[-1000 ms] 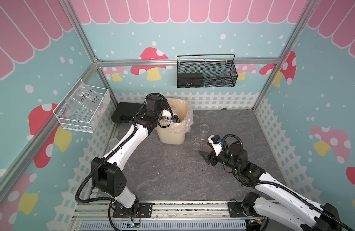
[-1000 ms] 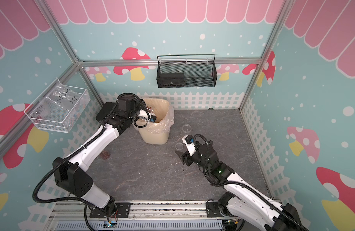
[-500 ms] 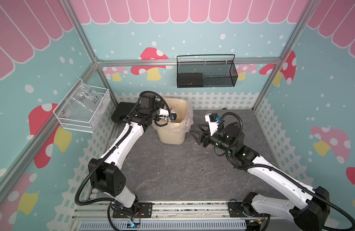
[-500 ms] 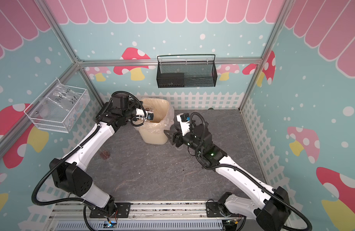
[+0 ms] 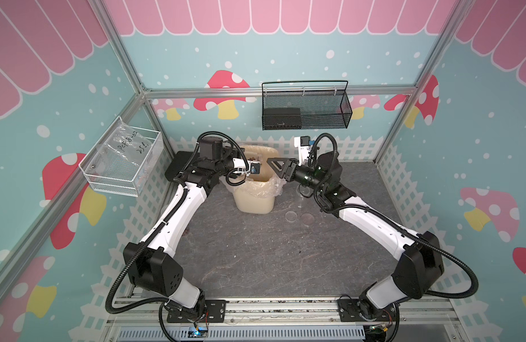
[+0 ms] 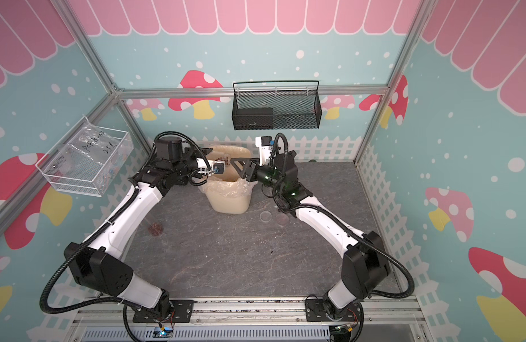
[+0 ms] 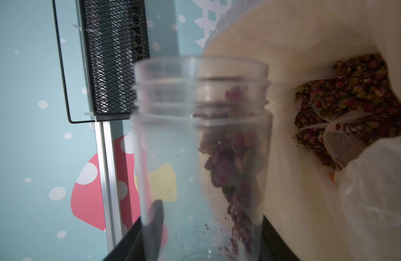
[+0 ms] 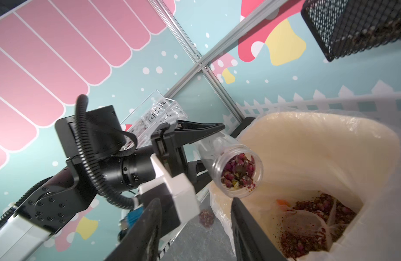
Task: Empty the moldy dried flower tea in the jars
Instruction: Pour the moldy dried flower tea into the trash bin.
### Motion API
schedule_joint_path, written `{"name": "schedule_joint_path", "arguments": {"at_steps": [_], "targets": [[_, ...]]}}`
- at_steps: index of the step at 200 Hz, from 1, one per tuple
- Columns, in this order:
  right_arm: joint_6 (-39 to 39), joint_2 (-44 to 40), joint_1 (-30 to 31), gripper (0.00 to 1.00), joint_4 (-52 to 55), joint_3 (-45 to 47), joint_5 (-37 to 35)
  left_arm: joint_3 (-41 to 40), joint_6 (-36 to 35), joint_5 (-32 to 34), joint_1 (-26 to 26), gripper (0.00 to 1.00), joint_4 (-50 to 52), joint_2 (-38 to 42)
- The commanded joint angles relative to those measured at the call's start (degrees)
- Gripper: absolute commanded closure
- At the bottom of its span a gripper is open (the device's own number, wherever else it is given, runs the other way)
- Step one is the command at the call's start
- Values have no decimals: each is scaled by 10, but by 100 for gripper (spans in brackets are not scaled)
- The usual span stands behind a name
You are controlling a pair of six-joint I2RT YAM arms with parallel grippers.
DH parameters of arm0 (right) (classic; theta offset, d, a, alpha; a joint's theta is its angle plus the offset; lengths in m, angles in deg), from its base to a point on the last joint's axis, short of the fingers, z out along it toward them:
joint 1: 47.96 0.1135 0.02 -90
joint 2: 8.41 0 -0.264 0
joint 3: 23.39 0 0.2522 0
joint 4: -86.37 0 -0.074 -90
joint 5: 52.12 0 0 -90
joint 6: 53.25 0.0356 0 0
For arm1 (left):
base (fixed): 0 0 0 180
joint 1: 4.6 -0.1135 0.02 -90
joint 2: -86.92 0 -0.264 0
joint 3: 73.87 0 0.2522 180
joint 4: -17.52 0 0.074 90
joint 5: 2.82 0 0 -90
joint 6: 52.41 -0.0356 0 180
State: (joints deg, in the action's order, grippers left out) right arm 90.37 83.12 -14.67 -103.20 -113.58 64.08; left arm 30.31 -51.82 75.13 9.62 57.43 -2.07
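Observation:
A clear jar [image 7: 201,135] lies tilted with its open mouth over the cream waste bin [image 5: 255,201], and my left gripper [image 7: 208,230] is shut on its body. Reddish dried flower tea [image 7: 231,158] clings along the jar's lower side and fills its mouth [image 8: 239,171]. More tea [image 8: 319,214] lies on the plastic liner inside the bin. My right gripper [image 8: 195,201] is open and holds nothing. It hangs at the bin's right rim [image 6: 236,168], pointing at the jar [image 6: 224,160].
Two round clear lids [image 5: 292,216] [image 5: 307,217] lie on the grey floor right of the bin. A clear jar with a reddish clump [image 6: 155,228] stands by the left fence. A black mesh basket [image 5: 304,106] hangs on the back wall and a wire tray [image 5: 122,163] on the left wall.
My right arm has swung from the middle of the floor up to the bin's right rim, and its jaws have narrowed. The left arm still holds the jar over the bin.

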Motion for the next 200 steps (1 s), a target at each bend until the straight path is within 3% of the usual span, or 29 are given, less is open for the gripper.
{"name": "schedule_joint_path", "arguments": {"at_steps": [1, 63, 114, 200], "targets": [[97, 35, -1, 50, -67, -34, 62, -3, 21, -39, -4, 100, -11, 14], [156, 74, -2, 51, -108, -48, 83, -14, 27, -52, -3, 100, -21, 20], [184, 100, -1, 60, -129, -69, 93, -28, 28, -64, -3, 100, -31, 27], [221, 130, -2, 100, -166, -79, 106, -32, 54, -64, -3, 100, -37, 29]]}}
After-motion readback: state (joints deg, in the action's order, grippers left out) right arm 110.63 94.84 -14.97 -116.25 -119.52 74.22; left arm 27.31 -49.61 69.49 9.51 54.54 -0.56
